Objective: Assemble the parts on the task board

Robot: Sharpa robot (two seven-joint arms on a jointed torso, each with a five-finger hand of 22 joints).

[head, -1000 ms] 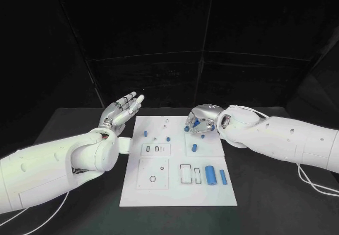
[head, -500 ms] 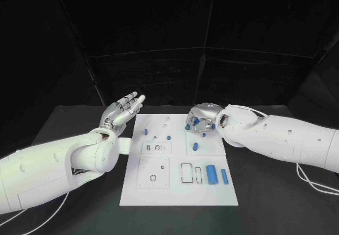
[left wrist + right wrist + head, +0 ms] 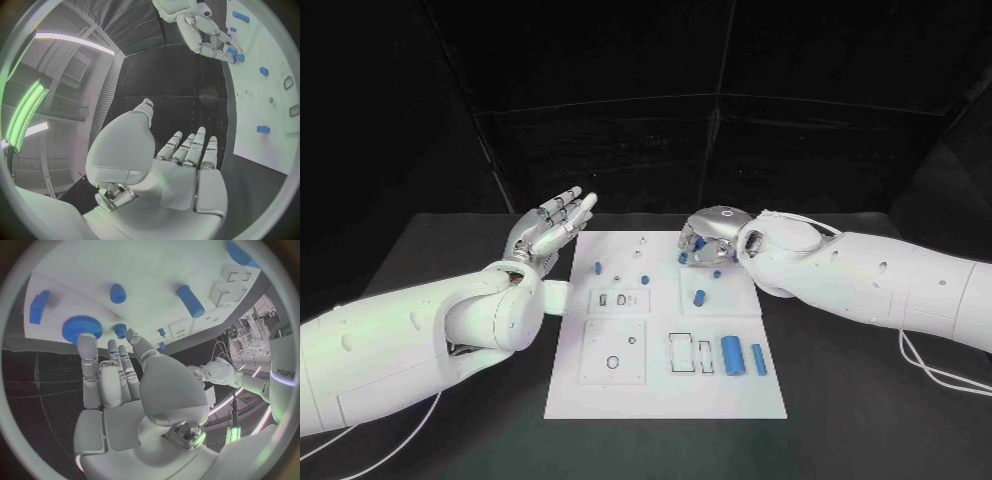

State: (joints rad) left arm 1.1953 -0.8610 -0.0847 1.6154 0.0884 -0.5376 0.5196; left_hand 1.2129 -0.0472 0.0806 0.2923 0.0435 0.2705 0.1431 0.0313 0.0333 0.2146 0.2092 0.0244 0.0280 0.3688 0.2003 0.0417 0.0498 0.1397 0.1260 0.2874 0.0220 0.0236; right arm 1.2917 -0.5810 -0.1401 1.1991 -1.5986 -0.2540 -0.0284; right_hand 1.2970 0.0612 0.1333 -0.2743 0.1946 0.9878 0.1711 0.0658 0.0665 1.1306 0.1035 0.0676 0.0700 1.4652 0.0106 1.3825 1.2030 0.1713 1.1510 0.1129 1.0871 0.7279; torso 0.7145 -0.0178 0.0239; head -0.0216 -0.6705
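Observation:
The white task board [image 3: 664,398] lies in the middle of the black table. My right hand [image 3: 708,240] hovers over its far right corner, fingers pointing down at a blue gear [image 3: 82,327] and a small blue peg [image 3: 120,330]. One fingertip reaches the gear's rim, and nothing is gripped. My left hand [image 3: 553,225] is raised beside the board's far left corner, palm flat, fingers spread and empty. A large blue cylinder [image 3: 730,352] and a thinner one [image 3: 757,360] lie on the board's near right part. Small blue pieces [image 3: 599,269] stand on the far left part.
Rectangular slots [image 3: 679,353] and a round hole [image 3: 612,365] are cut in the board's near half. Another blue piece [image 3: 700,297] lies mid-right. Black table [image 3: 862,400] surrounds the board on both sides. A white cable [image 3: 935,365] trails under my right arm.
My right hand has barely moved over the board, its fingers still over the blue gear. The left hand has not moved.

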